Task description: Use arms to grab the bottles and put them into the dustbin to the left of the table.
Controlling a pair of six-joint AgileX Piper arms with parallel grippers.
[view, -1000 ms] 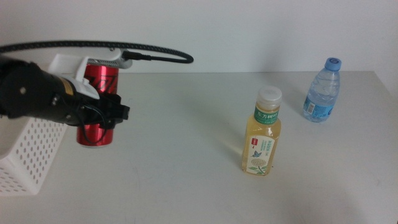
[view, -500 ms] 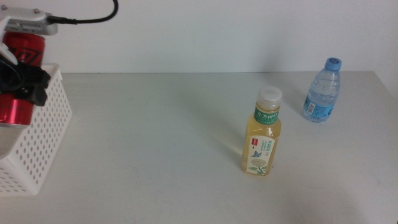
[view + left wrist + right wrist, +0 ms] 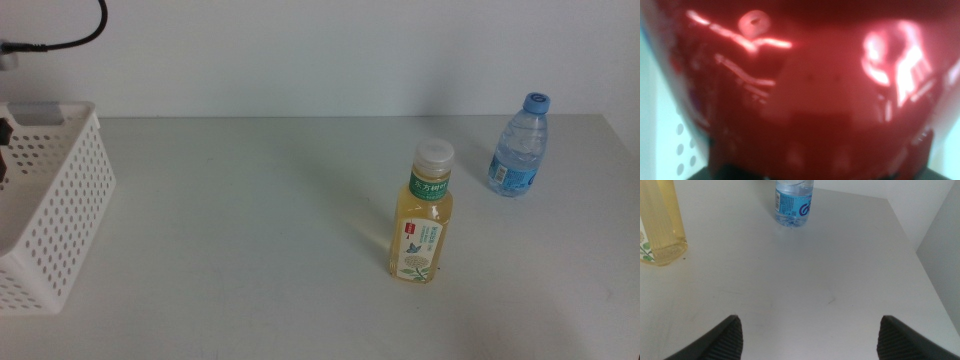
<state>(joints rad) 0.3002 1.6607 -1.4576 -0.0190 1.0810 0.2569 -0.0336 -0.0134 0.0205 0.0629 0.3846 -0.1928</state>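
The counter lies wide and bare right of the dustbin, which sits at the counter's left edge, so carrying room is plentiful. Well right of the dustbin stand the tea bottle and, farther back, the water bottle. The left claw pinches the cola can beside the dustbin's perforated wall, apparently poised for the drop; the right claw waits spread wide.

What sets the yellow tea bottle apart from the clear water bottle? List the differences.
The yellow tea bottle with a white cap holds yellow liquid; the clear water bottle with a blue cap looks colourless. The tea bottle's label is green and white, the water bottle's blue. The tea bottle stands nearer the camera, mid-table; the water bottle stands near the far right corner. Both are upright, capped and ungripped.
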